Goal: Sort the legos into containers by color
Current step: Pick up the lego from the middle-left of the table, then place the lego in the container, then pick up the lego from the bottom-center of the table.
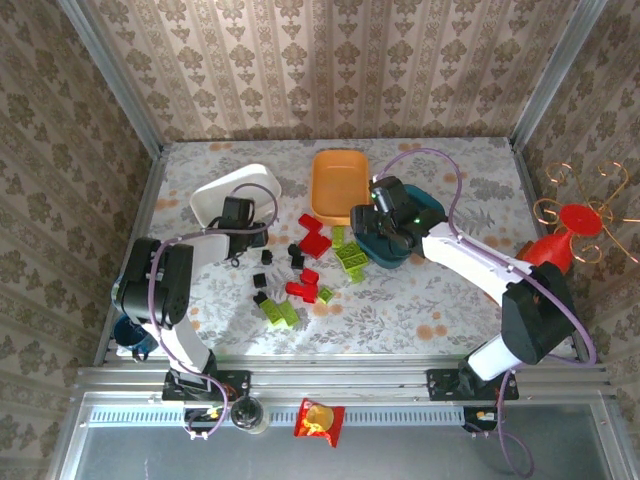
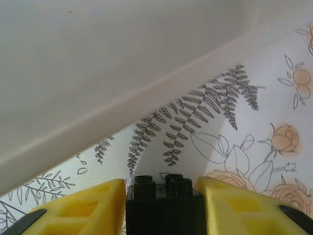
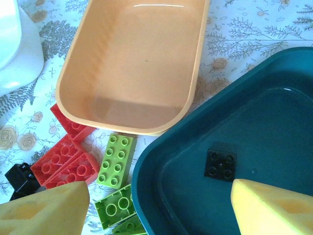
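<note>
Several black legos near white tub.

Left arm: black joint housings, white links; purple cable alongside
Right arm: same black-and-white build; purple cable; small green light
Left fingers: yellow, recessed pockets
Right fingers: yellow wedges

You've got damask wallpaper in beige and brown closing in the back and both sides, with metal posts running up the corners. Your tabletop wears a pale cloth printed with ferns and orange roses, brightly lit. An aluminium rail edges the near side, and a red ornament with copper wire curls stands off to the right.
</note>
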### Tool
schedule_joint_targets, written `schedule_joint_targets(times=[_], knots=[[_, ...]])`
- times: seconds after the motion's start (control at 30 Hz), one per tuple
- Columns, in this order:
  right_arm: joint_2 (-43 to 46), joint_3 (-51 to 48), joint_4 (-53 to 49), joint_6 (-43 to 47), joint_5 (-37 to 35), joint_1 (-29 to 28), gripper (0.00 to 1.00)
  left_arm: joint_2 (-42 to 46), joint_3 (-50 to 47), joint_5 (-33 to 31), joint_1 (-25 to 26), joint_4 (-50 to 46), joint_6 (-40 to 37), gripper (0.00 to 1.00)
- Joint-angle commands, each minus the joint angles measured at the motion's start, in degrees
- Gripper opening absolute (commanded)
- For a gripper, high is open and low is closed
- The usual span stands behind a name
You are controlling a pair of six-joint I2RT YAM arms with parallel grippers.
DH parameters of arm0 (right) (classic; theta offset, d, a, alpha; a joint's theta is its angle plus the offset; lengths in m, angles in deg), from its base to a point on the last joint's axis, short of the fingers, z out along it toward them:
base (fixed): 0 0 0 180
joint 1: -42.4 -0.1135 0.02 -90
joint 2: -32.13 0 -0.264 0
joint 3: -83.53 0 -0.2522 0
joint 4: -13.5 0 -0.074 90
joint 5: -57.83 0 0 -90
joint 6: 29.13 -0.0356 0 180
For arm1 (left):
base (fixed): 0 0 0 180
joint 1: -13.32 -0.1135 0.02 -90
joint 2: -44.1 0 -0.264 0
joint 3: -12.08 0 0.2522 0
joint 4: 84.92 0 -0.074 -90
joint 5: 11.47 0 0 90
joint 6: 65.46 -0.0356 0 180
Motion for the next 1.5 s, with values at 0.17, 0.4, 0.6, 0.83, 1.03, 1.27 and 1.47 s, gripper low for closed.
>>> schedule_joint_targets(times=[0.17, 0.4, 0.6, 0.83, 1.03, 1.27, 1.47], knots=[[2.4, -2.4, 0.2, 0.6, -1.0, 1.3, 0.78, 2.9, 1.0, -2.0, 3.0, 0.5, -1.7, 0.22], [7.3, -10.3, 1.7, -3.3, -3.1, 4.7, 0.77, 9.8, 9.4, -2.1, 16.4, -6.2, -3.9, 0.21], [17.2, -16.8, 0.2, -5.7, -8.2, 6.8, 0.77, 2.4, 23.9, 4.7, 28.4, -6.9, -4.1, 0.21], [28.9, -20.3, -3.1, -5.8, -14.3, 6.9, 0.77, -9.9, 35.6, 11.0, 31.8, -7.3, -1.1, 0.20], [38.9, -25.2, 0.4, -5.6, -12.3, 7.0, 0.77, -18.9, 43.6, 15.5, 31.7, -8.4, 1.2, 0.20], [42.2, -27.2, 1.9, -4.5, -4.0, 7.0, 0.77, -23.7, 48.3, 18.4, 30.5, -8.1, 4.4, 0.45], [39.8, -27.9, 2.3, -4.1, 5.3, 6.2, 0.77, -15.5, 39.6, 19.0, 27.3, -1.0, 7.7, 0.65]])
